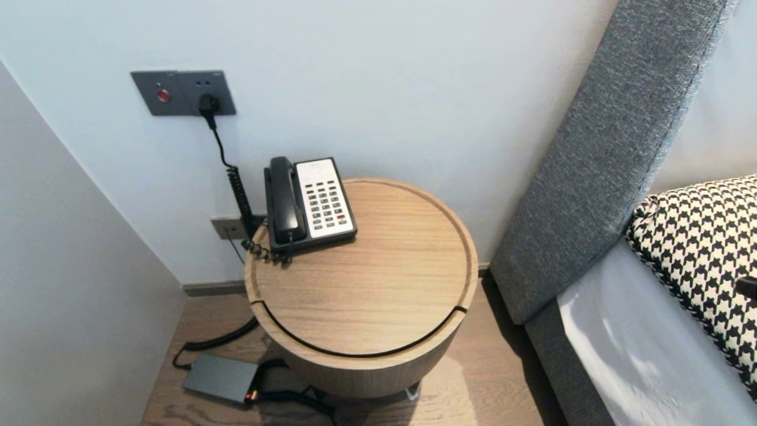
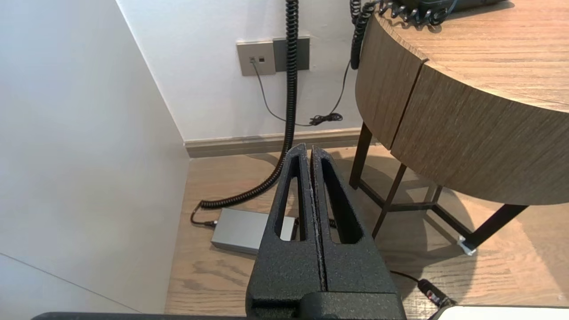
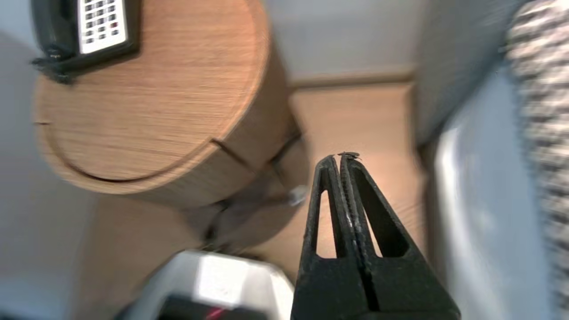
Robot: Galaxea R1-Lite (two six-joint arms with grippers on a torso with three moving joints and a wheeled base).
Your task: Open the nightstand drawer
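Observation:
A black desk phone (image 1: 309,203) with a white keypad sits at the back left of a round wooden bedside table (image 1: 378,296), its handset (image 1: 285,200) on the cradle. My right gripper (image 3: 340,156) is shut on nothing. It hangs over the wooden floor between the table (image 3: 155,102) and the bed, with the phone (image 3: 89,26) far off across the tabletop. My left gripper (image 2: 309,149) is parked low beside the table's side wall (image 2: 466,133), shut and empty, over the floor.
A grey power brick (image 1: 220,377) and cables lie on the floor left of the table. A coiled cord (image 1: 239,189) runs from the wall socket (image 1: 183,93). A grey headboard (image 1: 603,154), the bed (image 1: 639,355) and a houndstooth pillow (image 1: 704,236) stand at the right. A wall closes the left.

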